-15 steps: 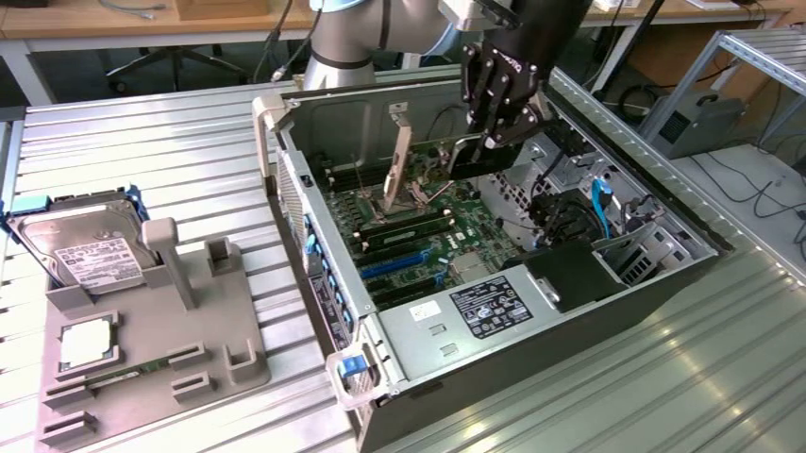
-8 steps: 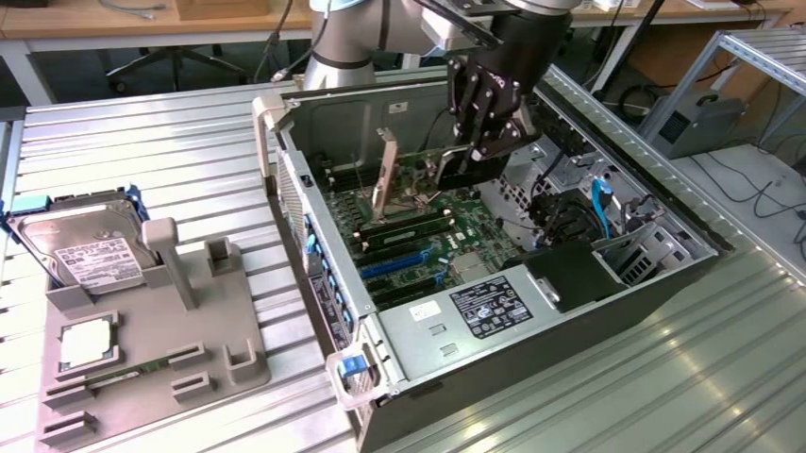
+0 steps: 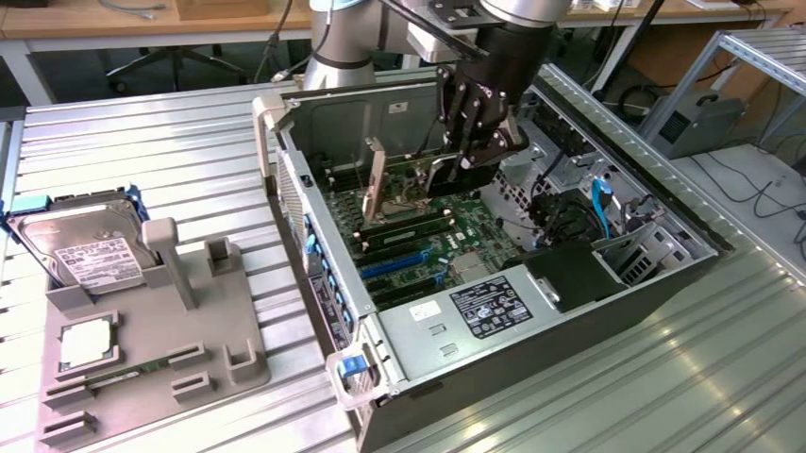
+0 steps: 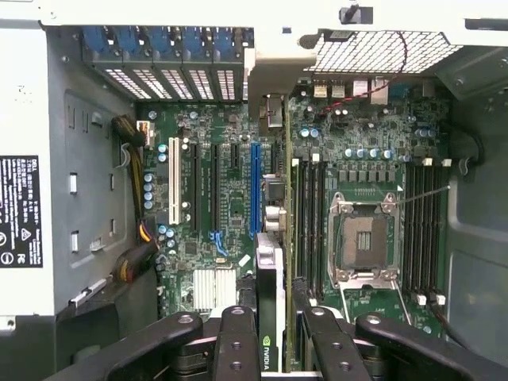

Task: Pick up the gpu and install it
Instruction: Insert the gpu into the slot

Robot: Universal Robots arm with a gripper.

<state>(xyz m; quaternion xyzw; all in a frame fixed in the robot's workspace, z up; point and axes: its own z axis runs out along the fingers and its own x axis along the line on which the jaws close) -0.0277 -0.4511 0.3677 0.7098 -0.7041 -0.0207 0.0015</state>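
Note:
The gpu (image 3: 422, 175) is a thin dark card with a pale beige bracket (image 3: 374, 181), standing on edge inside the open computer case (image 3: 416, 330) just above the motherboard. My gripper (image 3: 460, 165) reaches down into the case and is shut on the card's upper edge. In the wrist view the gpu (image 4: 270, 286) appears edge-on between my two black fingers (image 4: 236, 341), its bracket (image 4: 270, 75) toward the case's slotted back wall. The card runs alongside the long blue slot (image 4: 255, 186). I cannot tell whether its edge touches a slot.
In the exterior view's left a grey fixture (image 3: 189, 311) holds a silver hard drive (image 3: 82, 250), a processor chip (image 3: 89, 342) and a memory stick (image 3: 120, 373). Inside the case sit the processor socket (image 4: 361, 238), memory slots, a blue cable (image 3: 598, 208) and drive bays.

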